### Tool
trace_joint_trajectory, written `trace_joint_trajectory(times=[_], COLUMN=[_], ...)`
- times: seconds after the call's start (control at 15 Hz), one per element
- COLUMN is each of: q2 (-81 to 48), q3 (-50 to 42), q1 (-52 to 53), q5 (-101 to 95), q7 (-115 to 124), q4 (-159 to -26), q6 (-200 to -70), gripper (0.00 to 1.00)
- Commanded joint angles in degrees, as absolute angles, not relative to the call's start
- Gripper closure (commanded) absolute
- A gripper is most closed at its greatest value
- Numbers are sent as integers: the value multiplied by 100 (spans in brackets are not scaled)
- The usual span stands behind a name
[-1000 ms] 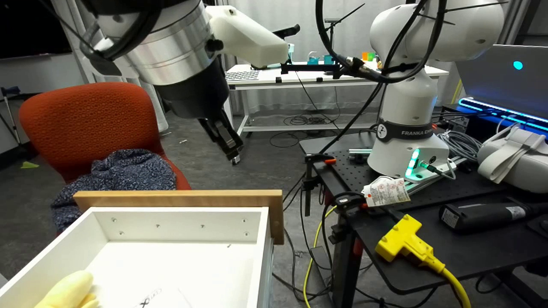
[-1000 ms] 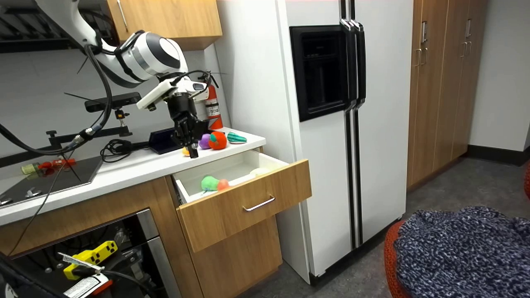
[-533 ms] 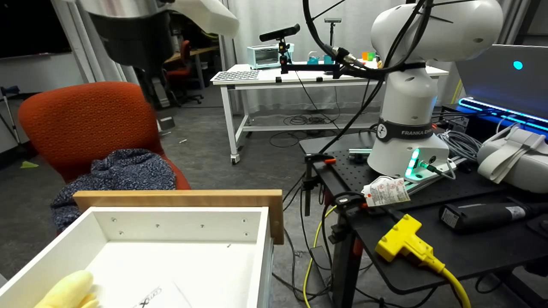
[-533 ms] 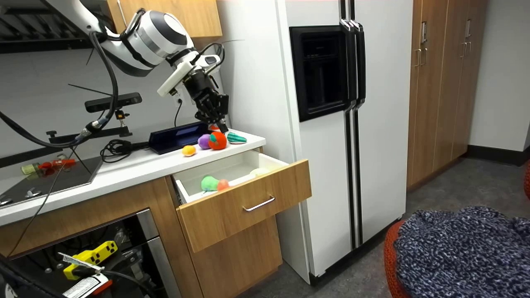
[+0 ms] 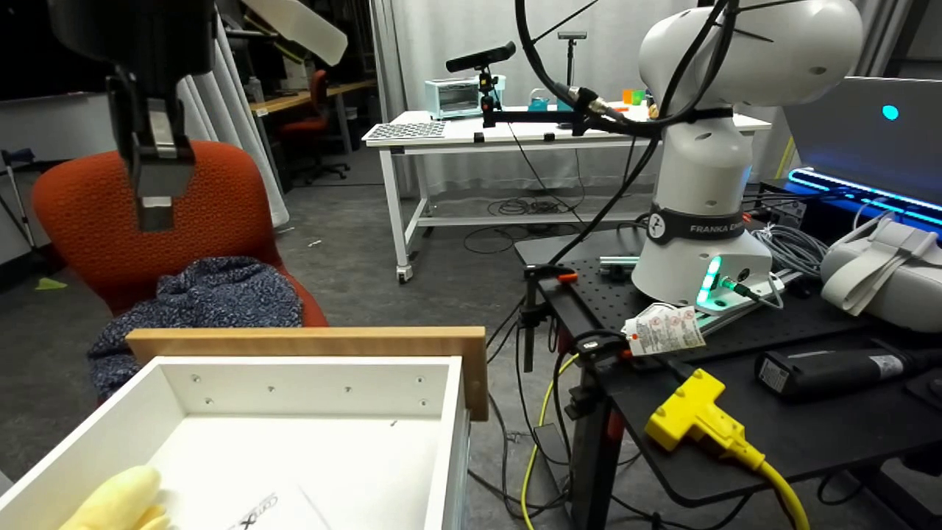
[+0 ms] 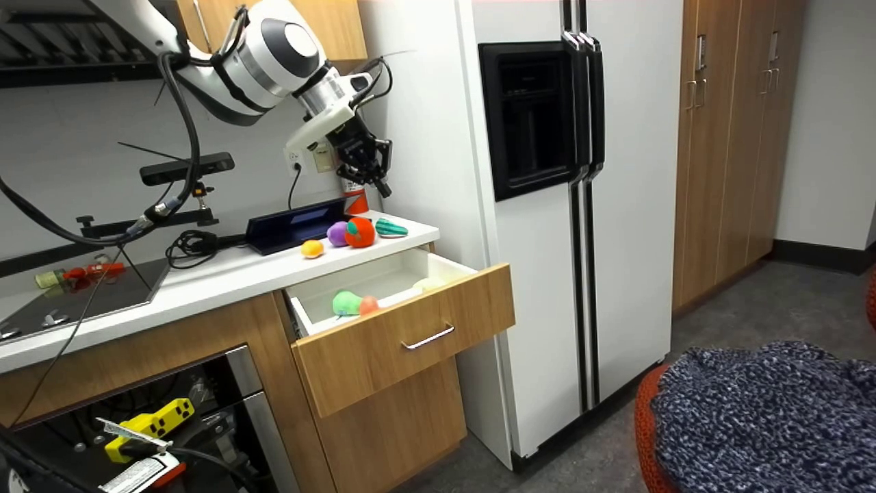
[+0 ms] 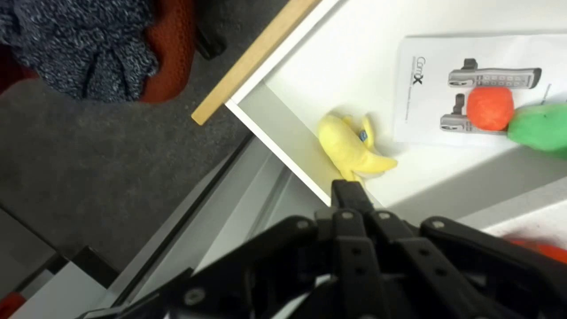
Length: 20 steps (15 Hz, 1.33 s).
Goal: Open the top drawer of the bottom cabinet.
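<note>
The top drawer stands pulled out of the lower wood cabinet, its wood front [image 6: 369, 366] and silver handle [image 6: 428, 337] facing the room. Its white inner wall [image 5: 305, 394] shows in both exterior views, and its white side [image 7: 288, 137] in the wrist view. Inside lie a yellow toy [image 7: 341, 148], a red ball-like toy [image 7: 490, 108], a green toy [image 7: 542, 126] and a printed paper [image 7: 425, 119]. My gripper [image 6: 385, 188] is in the air above the drawer's back corner by the fridge. Its fingertips [image 7: 350, 195] are together with nothing between them. It touches nothing visible.
A white fridge [image 6: 540, 287] stands right beside the drawer. The white counter [image 6: 274, 267] holds a red toy [image 6: 360, 233], purple toy, orange toy and green striped toy. An orange chair [image 5: 147, 221] stands before the drawer front; a black cart [image 5: 765, 412] stands beside the drawer.
My gripper has moved up and toward the fridge, away from low over the counter edge. The drawer, its front and the toys have not visibly moved.
</note>
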<state>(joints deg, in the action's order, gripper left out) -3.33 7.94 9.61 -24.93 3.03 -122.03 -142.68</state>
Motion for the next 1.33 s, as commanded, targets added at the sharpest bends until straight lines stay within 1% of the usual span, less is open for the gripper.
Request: trace_joint_trajectory(times=[0.0,0.2,0.27,0.33,0.47,0.53,0.67,0.87,1.0,1.27], q2=[-603,-805,-872,-929,-1009,-1025,-986,-929,-917,-913], q3=[814,848,870,889,938,962,1014,1060,1079,1067], q1=[891,885,880,875,852,846,881,861,844,837], q5=[-1909,-1500,-1356,-1239,-996,-897,-766,-657,-614,-613], q7=[-407,-791,-915,-1007,-1238,-1330,-1405,-1517,-1585,-1677], q4=[-12131,-12112,-12112,-12101,-12125,-12143,-12191,-12267,-12295,-12295], q6=[-14858,-15163,-15257,-15318,-15436,-15475,-15492,-15533,-15566,-15556], gripper=[100,100,74,73,59,50,37,13,1,0])
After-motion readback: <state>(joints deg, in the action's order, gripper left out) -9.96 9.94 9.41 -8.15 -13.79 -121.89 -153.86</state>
